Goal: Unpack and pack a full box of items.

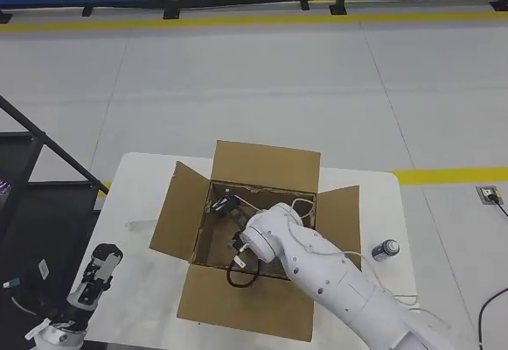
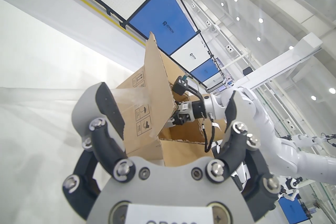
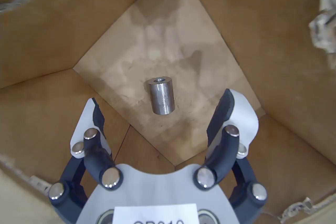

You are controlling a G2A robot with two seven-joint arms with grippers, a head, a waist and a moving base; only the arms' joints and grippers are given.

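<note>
Metal cylinder [image 3: 162, 99] on its side on the floor of the open cardboard box [image 1: 254, 166], framed between the fingers of the right end effector [image 3: 160, 97]; end effector down inside the box above it, spread wide, gripping nothing. Box mid-way on the white desk [image 1: 149, 262], all four flaps folded out; small can [image 1: 386, 250] standing on the desk to its right, apart from it. Left end effector [image 2: 168, 96] out by the desk's left edge, well apart from the box, also wide open and empty.
</note>
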